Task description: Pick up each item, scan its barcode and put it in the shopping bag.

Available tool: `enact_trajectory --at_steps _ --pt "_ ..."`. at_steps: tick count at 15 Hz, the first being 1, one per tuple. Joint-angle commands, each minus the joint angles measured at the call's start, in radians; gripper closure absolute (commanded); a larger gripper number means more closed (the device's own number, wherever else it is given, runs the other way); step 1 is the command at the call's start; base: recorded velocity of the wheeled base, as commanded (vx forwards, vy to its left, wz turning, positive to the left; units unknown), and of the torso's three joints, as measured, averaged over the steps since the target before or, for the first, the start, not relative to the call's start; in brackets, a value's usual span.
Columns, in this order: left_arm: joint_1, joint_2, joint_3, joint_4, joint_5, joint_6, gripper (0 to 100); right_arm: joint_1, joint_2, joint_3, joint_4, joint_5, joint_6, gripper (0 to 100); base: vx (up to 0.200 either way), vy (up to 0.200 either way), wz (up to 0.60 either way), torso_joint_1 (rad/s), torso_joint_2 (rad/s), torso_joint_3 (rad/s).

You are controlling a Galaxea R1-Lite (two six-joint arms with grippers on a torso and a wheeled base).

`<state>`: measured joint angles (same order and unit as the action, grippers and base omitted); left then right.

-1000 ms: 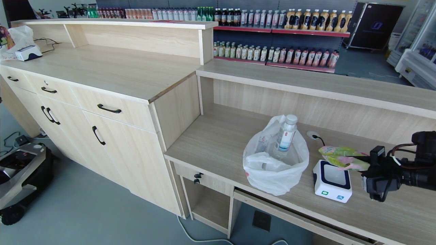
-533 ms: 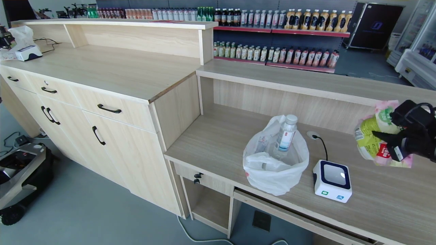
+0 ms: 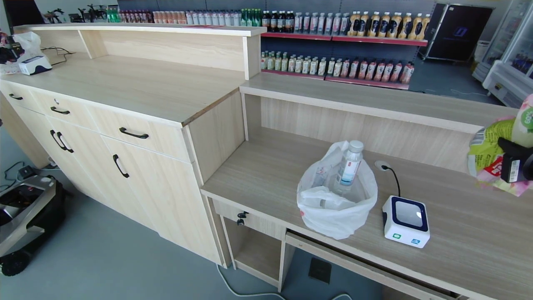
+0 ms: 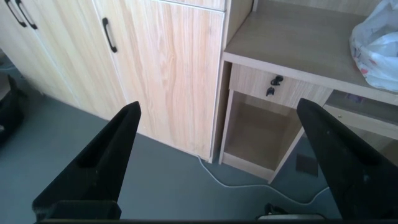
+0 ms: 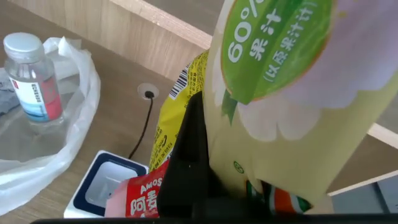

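Green pouch (image 3: 485,152), long axis near upright

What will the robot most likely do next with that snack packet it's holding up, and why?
Probably lower the snack packet toward the scanner and turn its barcode to the scanner's window. The right gripper holds the packet high and off to the side of the scanner, likely with the scan already done.
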<state>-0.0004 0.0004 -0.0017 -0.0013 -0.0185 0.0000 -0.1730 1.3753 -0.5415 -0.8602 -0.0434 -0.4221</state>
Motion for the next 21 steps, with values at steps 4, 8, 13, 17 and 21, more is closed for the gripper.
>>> enact_trajectory --at_steps 4,8,13,17,21 --pt "0.0 0.0 0.0 0.0 0.0 0.0 0 0.066 -0.027 -0.034 -0.003 0.0 -0.109 100 0.0 0.0 0.6 0.004 0.0 0.002" --pt "0.0 0.0 0.0 0.0 0.0 0.0 0 0.282 0.068 -0.264 0.138 -0.003 -0.009 100 0.0 0.0 0.3 0.0 0.0 0.001" --pt "0.0 0.0 0.0 0.0 0.0 0.0 0 0.288 0.226 -0.222 0.161 0.163 0.112 100 0.0 0.0 0.0 0.0 0.0 0.0" --pt "0.0 0.0 0.0 0.0 0.0 -0.002 0 0.221 0.332 -0.146 0.236 0.162 0.106 100 0.0 0.0 0.0 0.0 0.0 0.0" --pt "0.0 0.0 0.0 0.0 0.0 0.0 0 0.21 0.41 -0.169 0.233 0.163 0.111 100 0.0 0.0 0.0 0.0 0.0 0.0"
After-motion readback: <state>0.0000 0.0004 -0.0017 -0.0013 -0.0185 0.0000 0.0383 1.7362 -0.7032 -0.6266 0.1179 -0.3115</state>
